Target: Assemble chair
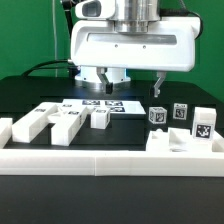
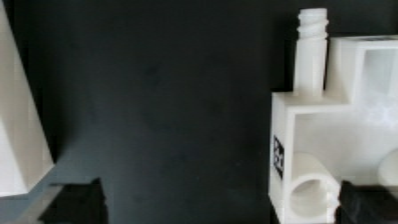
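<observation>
Our hand (image 1: 132,84) hangs over bare table on the rail side of the marker board (image 1: 100,104), well above the table (image 1: 30,95). Its fingers stand wide apart with only backdrop between them, so we read it as released and empty.

Every chair part lies on the near side of the marker board, between it and the rail (image 1: 100,165). From the hand, each one is down and off to one side. Toward the exterior view's left of the board we count three blocks (image 1: 65,125), set side by side. Their long axes run from the board toward the rail. Toward the exterior view's right of the board we count three posts (image 1: 180,112), each showing a square tag. One slab (image 1: 172,142) lies just on their rail side. That makes seven parts, with one board, one rail and one hand.

In the wrist view a slim peg (image 2: 315,50) with a ribbed tip juts from a blocky white part. Another white part shows across a bare strip of table. We cannot tell which of the seven parts these are.

We judge that the next move is a descent onto one part. It turns on that down-and-sideways direction, and on setting the fingers across the part's short width, not along its long axis. Neither group looks clearly nearer to the hand.
</observation>
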### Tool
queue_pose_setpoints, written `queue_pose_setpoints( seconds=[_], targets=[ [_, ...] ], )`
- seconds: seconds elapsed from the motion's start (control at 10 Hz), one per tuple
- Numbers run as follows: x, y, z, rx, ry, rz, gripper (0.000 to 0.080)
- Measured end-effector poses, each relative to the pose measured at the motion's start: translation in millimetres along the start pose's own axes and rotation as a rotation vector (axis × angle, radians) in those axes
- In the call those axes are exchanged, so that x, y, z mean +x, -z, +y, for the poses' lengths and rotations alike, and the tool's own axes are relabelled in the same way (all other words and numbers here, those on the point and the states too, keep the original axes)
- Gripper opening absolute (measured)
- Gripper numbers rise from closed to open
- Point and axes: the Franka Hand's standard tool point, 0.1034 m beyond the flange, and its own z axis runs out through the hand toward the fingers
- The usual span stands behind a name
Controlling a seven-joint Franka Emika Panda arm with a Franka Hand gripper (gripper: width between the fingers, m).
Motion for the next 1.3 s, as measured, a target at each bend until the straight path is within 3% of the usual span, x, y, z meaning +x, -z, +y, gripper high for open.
queue_pose_setpoints(
  seconds=[0.3,0.7,0.8,1.1,1.3],
  targets=[
    [-0.8,-1.0,1.9,-0.001,-0.001,-0.002,0.0649],
    [-23.2,-20.1,58.6,-0.015,0.055,-0.032,0.0649],
    [-24.8,-22.2,63.6,-0.017,0.05,-0.032,0.0649],
    [-26.7,-22.1,60.4,-0.015,0.054,-0.062,0.0649],
    [-40.5,-31.1,66.6,-0.016,0.059,-0.202,0.0649]
  ],
)
